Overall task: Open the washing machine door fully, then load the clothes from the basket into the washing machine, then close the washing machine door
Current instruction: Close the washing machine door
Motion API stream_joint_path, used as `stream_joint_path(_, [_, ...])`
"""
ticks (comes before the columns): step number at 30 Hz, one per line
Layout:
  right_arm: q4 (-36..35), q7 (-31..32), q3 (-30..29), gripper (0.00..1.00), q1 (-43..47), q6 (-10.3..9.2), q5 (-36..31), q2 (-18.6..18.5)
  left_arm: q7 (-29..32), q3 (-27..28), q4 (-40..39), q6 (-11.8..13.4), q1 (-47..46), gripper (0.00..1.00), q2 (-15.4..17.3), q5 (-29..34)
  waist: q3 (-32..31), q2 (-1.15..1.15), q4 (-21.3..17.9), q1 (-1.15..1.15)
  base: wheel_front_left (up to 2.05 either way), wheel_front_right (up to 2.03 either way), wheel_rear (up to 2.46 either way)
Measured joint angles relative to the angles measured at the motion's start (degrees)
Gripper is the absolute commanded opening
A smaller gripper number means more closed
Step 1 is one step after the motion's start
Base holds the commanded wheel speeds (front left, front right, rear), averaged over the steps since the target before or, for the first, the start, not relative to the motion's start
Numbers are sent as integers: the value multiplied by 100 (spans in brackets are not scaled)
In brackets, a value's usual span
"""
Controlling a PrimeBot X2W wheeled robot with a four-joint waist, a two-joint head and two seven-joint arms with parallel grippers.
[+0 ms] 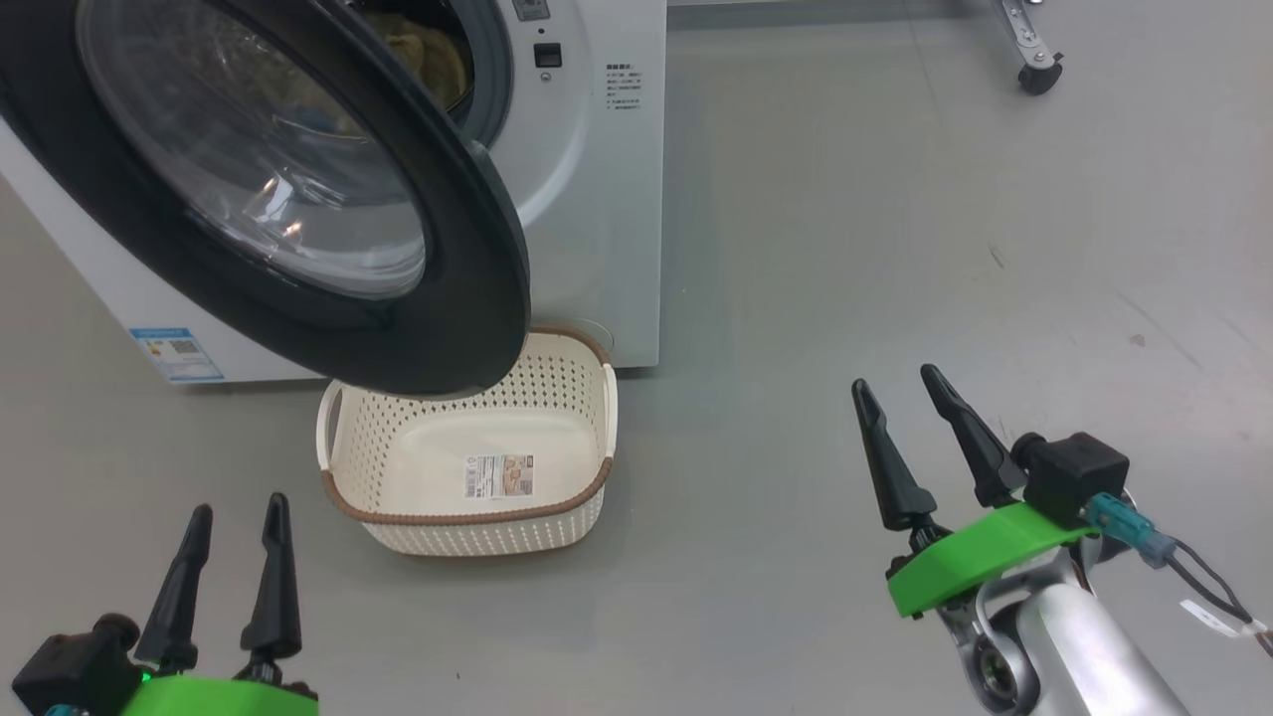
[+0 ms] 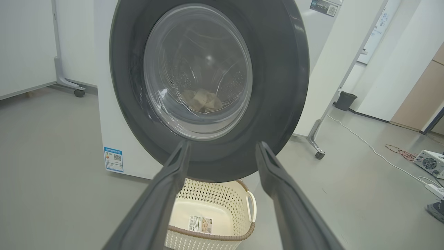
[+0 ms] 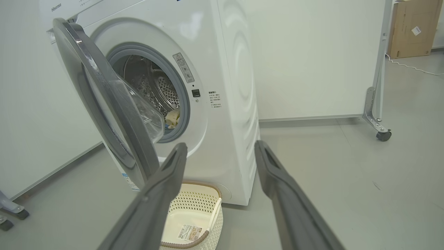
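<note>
The white washing machine (image 1: 587, 189) (image 3: 229, 104) stands at the upper left of the head view. Its black-rimmed door (image 1: 298, 189) (image 2: 208, 83) (image 3: 111, 107) hangs partly open over the basket. Pale yellow clothes (image 1: 423, 55) (image 2: 203, 100) (image 3: 172, 118) lie inside the steel drum. The cream basket (image 1: 587, 497) (image 2: 239, 201) (image 3: 216, 215) sits on the floor under the door, with just a label on its bottom. My left gripper (image 1: 237, 522) (image 2: 222, 147) is open at the lower left, short of the door. My right gripper (image 1: 900, 383) (image 3: 220, 147) is open at the lower right, holding nothing.
Grey floor (image 1: 845, 249) spreads to the right of the machine. A white wheeled partition stands behind, with castors (image 1: 1039, 75) (image 3: 383, 134). In the left wrist view, a cable (image 2: 367, 146), a small dark bin (image 2: 345, 100) and a white box (image 2: 430, 163) lie at the right.
</note>
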Motion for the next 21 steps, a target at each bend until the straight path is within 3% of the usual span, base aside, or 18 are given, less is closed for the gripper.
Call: stream_joint_path(21, [66, 0, -2, 100, 0, 0, -1, 2, 0, -353, 194, 0, 1, 100, 53, -60, -56, 0, 9, 0, 0, 0, 0])
